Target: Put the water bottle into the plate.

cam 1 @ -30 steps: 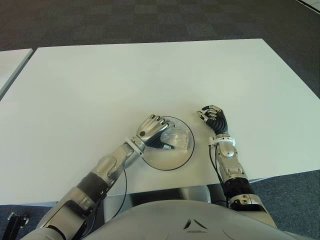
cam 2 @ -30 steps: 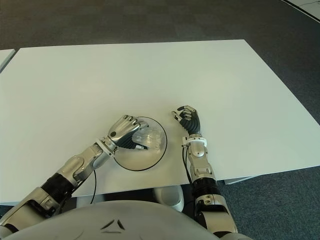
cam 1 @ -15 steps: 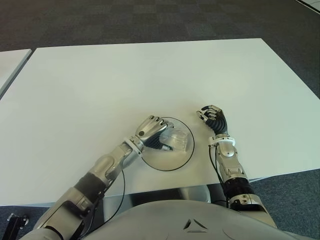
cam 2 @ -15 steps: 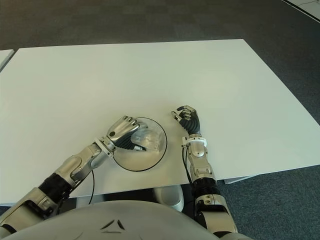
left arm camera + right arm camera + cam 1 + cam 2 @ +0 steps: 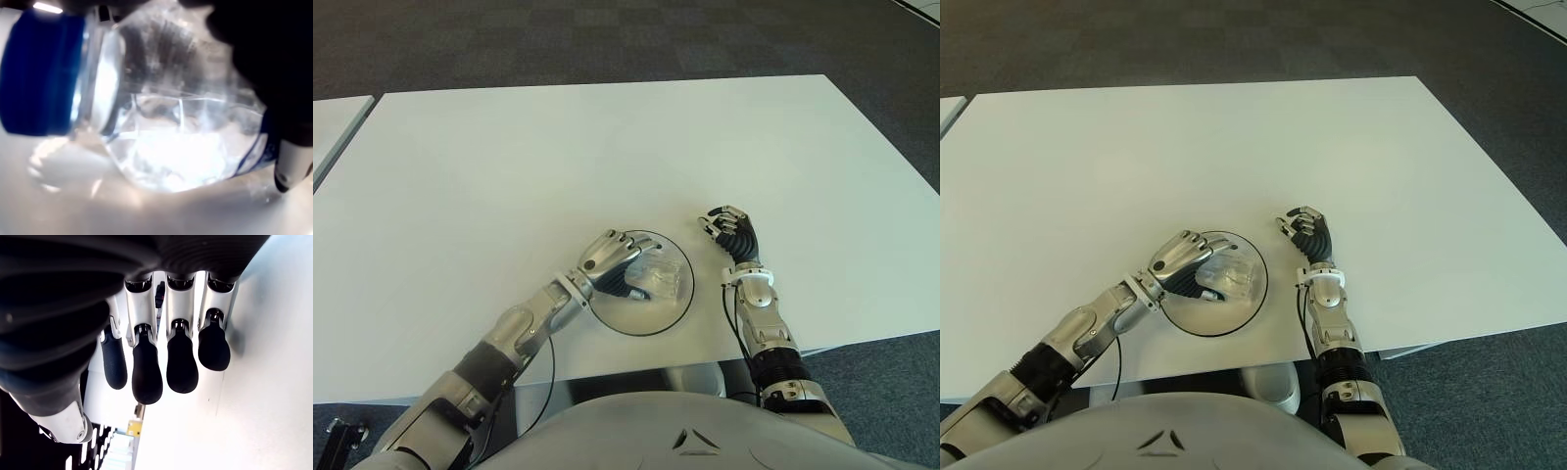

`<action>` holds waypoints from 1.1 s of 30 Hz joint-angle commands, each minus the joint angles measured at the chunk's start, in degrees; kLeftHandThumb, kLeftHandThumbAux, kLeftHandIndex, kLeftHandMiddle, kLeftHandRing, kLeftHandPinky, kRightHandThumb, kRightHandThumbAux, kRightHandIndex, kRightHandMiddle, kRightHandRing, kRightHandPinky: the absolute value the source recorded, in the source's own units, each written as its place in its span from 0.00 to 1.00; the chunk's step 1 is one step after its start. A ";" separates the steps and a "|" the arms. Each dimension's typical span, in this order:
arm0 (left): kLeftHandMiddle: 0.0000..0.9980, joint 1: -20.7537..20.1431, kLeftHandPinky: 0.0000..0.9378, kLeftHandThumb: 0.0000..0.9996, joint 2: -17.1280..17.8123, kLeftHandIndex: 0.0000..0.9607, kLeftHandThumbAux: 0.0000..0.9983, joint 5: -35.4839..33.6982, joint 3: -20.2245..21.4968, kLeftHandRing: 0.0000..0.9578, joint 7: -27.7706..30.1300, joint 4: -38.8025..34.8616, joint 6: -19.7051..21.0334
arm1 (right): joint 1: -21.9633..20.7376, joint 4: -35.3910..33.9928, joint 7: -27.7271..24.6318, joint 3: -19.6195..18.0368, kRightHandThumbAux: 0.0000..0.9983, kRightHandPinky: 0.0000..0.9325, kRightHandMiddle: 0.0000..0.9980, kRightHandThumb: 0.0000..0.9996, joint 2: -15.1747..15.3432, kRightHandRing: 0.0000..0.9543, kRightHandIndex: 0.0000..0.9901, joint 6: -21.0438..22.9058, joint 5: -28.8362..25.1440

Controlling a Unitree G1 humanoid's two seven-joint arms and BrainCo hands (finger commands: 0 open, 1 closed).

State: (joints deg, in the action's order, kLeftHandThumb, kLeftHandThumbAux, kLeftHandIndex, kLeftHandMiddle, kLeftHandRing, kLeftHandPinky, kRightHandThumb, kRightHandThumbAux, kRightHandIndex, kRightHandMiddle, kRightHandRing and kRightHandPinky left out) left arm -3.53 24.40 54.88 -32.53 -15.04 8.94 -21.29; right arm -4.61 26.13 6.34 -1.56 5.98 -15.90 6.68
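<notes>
- Water bottle (image 5: pixel 662 278): clear plastic w/ blue cap (image 5: pixel 36 73), lying on its side inside the plate (image 5: pixel 677 311) on the white table (image 5: pixel 607 147).
- Left hand (image 5: pixel 610 262) over bottle's left part, fingers arched loosely around it; looks more draped than clamped, prob. mid-release.
- Right hand (image 5: pixel 729 228) just right of plate, fingers curled, holding nothing.
- Handling, my guess: light, thin-walled, dents if squeezed; smooth, round, so may roll on the plate.
- Best hold: across the body mid-length, gentle wrap, not the cap.
</notes>
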 commanded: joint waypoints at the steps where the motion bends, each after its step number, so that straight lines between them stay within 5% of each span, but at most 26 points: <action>1: 0.22 0.98 0.21 0.19 0.82 0.14 0.60 -1.02 0.27 0.22 1.36 -0.78 -0.60 | 1.28 0.72 -0.25 -0.15 0.73 0.74 0.71 0.71 -0.45 0.73 0.44 2.24 -0.46; 10: 0.08 1.06 0.02 0.12 1.83 0.04 0.60 0.75 0.67 0.07 0.51 -3.44 -0.51 | 1.45 0.18 -0.70 -0.11 0.73 0.73 0.72 0.71 -0.47 0.74 0.44 2.52 -0.64; 33: 0.00 1.94 0.00 0.13 2.80 0.00 0.46 9.98 0.89 0.00 -9.09 -7.00 2.74 | 1.42 0.21 -0.17 -0.15 0.73 0.75 0.73 0.71 -0.55 0.75 0.44 2.82 -0.30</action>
State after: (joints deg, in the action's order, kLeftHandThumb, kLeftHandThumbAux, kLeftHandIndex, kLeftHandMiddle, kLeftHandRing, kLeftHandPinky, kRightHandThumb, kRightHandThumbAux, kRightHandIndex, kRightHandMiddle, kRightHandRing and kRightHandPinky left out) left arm -1.70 26.97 63.50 -32.27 -22.20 2.92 -19.30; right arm -4.39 25.16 6.32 -1.61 5.72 -14.75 6.65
